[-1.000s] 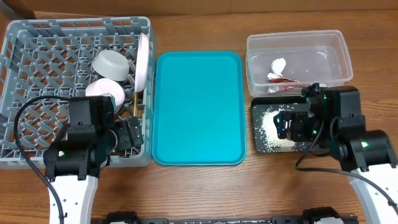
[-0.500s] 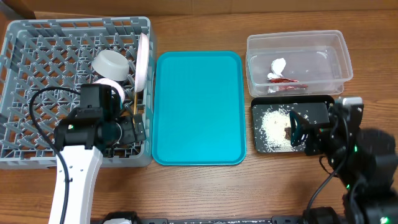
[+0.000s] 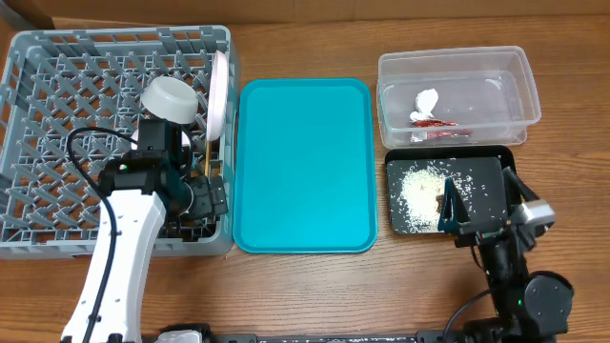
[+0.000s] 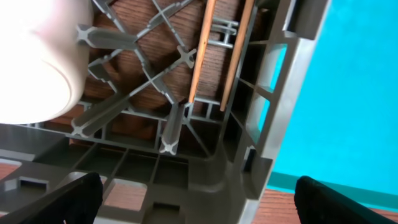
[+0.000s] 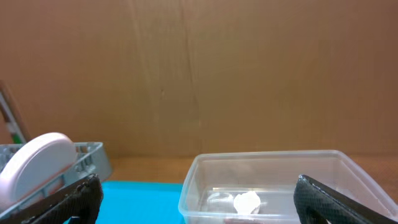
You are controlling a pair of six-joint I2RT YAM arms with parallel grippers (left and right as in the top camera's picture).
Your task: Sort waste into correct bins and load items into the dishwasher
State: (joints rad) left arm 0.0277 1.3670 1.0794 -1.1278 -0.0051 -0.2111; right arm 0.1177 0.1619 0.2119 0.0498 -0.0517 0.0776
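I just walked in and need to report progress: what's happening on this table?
Two robot arms are sorting waste and loading dishes. The left arm's fingers are spread open over a corner of the grey dish rack, just above the two chopsticks lying on its lattice floor. A plate and a bowl sit in the rack too. The right arm's fingers are open and hold nothing, near the black tray with the rice. The red-and-white wrapper lies in the clear tub.
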